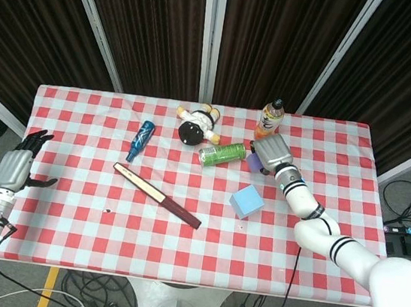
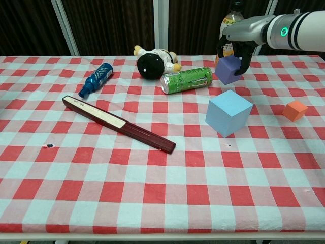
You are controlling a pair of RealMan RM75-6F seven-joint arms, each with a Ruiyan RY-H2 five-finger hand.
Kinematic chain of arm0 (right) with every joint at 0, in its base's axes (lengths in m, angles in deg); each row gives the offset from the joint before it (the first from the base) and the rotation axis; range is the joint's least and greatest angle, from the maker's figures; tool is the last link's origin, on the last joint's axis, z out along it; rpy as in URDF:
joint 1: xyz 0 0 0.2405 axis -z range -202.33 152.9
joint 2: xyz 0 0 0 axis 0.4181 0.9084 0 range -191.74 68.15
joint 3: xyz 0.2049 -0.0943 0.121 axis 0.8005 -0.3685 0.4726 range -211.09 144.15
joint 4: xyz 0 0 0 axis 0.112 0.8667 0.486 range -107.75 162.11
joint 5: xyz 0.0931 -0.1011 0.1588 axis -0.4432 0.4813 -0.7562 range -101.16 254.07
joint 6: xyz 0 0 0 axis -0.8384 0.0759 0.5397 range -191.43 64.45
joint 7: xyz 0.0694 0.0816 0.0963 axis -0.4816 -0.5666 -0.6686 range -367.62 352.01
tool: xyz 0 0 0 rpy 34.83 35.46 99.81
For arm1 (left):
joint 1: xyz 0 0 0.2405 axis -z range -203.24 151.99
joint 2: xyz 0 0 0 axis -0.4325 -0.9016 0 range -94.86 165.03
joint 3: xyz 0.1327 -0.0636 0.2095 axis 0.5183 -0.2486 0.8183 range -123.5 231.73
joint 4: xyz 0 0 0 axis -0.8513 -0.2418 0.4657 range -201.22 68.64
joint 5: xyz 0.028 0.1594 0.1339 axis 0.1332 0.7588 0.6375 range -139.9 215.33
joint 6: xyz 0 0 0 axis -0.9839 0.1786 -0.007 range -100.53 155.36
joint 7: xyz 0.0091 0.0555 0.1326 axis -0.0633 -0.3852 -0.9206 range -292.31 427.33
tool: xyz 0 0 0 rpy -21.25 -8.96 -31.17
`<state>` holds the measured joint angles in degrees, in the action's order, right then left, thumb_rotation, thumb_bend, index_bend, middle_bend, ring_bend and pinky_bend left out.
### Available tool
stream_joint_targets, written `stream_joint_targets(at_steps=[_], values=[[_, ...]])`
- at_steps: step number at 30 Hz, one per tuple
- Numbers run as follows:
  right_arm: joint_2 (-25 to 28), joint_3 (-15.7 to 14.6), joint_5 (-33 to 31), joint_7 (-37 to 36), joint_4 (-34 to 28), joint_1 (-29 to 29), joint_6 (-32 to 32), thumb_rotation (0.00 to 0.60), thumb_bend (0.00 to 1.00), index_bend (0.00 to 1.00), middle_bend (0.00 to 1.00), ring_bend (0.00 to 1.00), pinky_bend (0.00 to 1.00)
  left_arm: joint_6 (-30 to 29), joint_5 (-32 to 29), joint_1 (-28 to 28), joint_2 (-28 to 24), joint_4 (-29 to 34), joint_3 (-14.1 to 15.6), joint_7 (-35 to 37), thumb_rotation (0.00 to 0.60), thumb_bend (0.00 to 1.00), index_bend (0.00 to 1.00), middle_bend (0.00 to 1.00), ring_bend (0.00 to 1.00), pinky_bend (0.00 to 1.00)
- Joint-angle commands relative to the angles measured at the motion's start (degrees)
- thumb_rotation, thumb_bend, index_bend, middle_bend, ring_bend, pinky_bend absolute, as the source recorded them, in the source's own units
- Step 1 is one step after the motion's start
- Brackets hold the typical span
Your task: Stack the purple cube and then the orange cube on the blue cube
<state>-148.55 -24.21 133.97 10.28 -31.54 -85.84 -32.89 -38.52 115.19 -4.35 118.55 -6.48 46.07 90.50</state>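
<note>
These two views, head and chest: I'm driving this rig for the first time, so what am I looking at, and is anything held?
The head view looks down from above the table; the chest view looks across it from low at the front. The machine is a two-armed robot with fingered hands. Its right hand grips the purple cube in its fingers, lifted above the checked tablecloth. Its left hand hangs off the table's left edge, fingers apart, holding nothing. On the cloth lie the blue cube, the orange cube, a green can on its side, a blue bottle, a plush toy, a dark closed fan and an upright drink bottle.
</note>
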Motion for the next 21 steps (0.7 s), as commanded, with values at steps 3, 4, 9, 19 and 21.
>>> stream_joint_targets(at_steps=[3,4,9,19,21], values=[[11.4,0.3,-2.4,6.0,-14.9,-0.5,3.1,0.6,0.13,0.5,1.0,0.99,0.95,0.1,-0.3,0.0,-0.4,1.0,-0.2,-0.5,0.6,0.0,0.18,0.17,0.08,0.2],[12.5,0.3,-2.7,6.7,-16.4,-0.8,3.4,0.6,0.13,0.5,1.0,0.99,0.95,0.1,-0.4,0.0,-0.5,1.2,-0.3,-0.4,0.6,0.0,0.18,0.17,0.08,0.2],[18.0,-0.4,-7.2,9.4,-25.4,-2.2,3.2,0.6,0.13,0.51,1.0,0.99,0.95,0.3,-1.0,-0.1,-0.8,2.1,-0.6,-0.4,0.6,0.0,0.18,0.17,0.08,0.2],[23.1,-5.2,-17.2,14.1,-38.3,-5.2,5.9,0.6,0.13,0.51,1.0,0.99,0.95,0.0,-1.2,-0.4,-1.3,3.4,-0.7,-0.8,0.6,0.0,0.18,0.17,0.08,0.2],[23.0,-6.2,-18.1,15.4,-39.5,-5.7,7.5,0.6,0.13,0.52,1.0,0.99,0.95,-0.2,-1.2,-0.6,-1.5,3.6,-0.6,-0.7,0.6,0.0,0.18,0.17,0.08,0.2]])
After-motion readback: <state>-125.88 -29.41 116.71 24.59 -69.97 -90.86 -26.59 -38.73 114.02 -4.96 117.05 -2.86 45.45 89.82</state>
